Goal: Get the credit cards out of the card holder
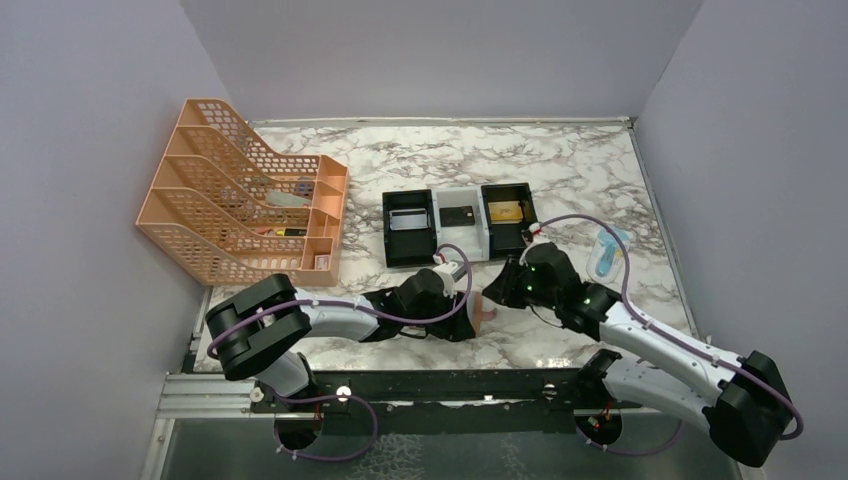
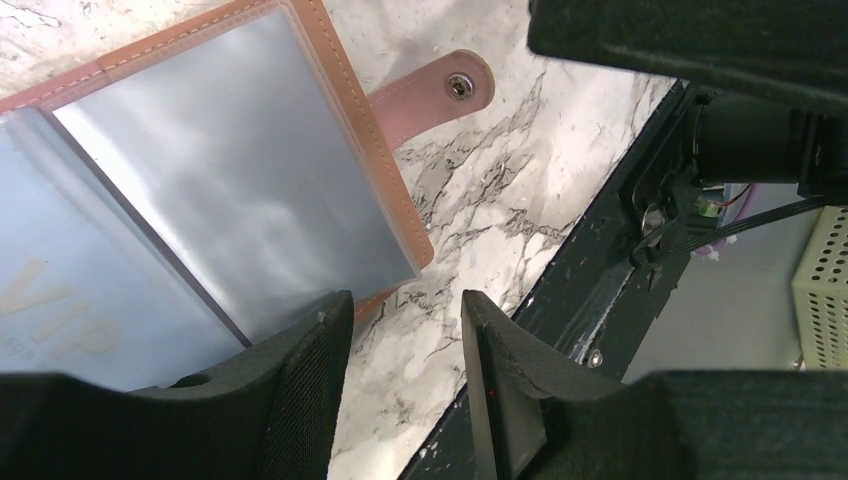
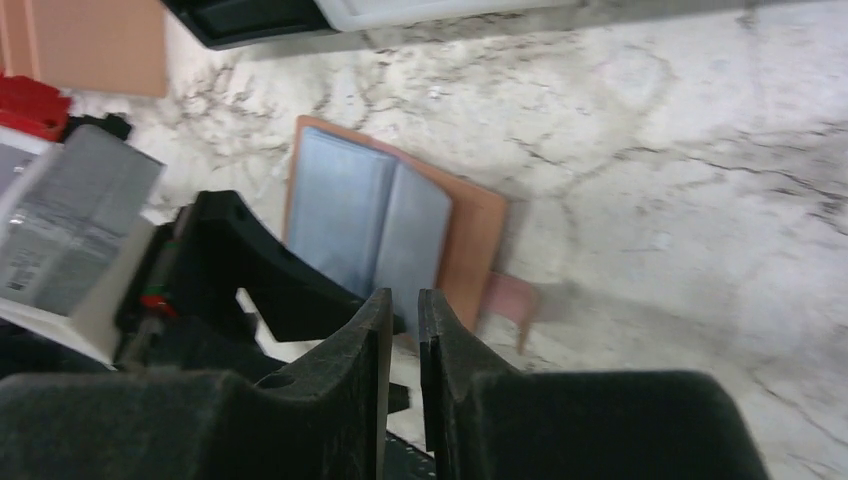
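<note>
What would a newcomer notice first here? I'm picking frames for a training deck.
The two grippers, left and right, nearly meet at the table's near middle over the open card holder, its clear sleeves showing. Behind them sits a black-and-white tray with cards in its compartments. An orange file rack stands at far left.

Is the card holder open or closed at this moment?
Open. The card holder lies spread flat on the marble table, its clear sleeves face up, and its snap strap is unfastened, resting on the marble.
</note>
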`<state>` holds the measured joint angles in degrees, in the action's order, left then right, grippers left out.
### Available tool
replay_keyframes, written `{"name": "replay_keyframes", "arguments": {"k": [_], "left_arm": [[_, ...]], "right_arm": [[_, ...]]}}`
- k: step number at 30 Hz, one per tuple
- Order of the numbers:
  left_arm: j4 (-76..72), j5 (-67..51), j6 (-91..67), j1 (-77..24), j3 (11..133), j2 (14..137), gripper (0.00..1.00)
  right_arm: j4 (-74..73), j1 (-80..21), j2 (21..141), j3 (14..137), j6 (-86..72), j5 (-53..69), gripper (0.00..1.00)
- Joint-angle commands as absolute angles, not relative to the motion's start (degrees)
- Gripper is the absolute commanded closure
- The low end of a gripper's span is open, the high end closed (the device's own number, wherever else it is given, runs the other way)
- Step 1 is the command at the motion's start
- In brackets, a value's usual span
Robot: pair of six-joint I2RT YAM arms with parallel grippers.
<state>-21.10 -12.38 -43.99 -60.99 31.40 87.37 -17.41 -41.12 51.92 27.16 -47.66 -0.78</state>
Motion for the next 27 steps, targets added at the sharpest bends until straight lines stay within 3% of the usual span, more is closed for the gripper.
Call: {"name": "replay_keyframes", "arguments": {"k": [1, 10, 17, 27], "left_arm": [[-22.94, -10.81, -43.51, -61.44, 30.77, 86.87, 0.54], [-23.03, -10.83, -43.61, -61.44, 30.26, 85.90, 0.54], [-22.03, -11.45, -43.65, -61.44, 29.26, 81.70, 0.53], [4.10, 5.07, -37.06, -60.99, 36.87, 73.84, 0.37]], "right_arm": [[-11.40, -40.78, 57.19, 30.85, -45.85, 7.94, 0.84], [-2.82, -40.78, 70.02, 30.95, -46.37, 14.75, 0.86], [-3.69, -40.78, 76.16, 27.82, -46.52, 9.30, 0.86], [-4.57, -40.74, 76.36, 24.70, -44.73, 9.15, 0.85]]}}
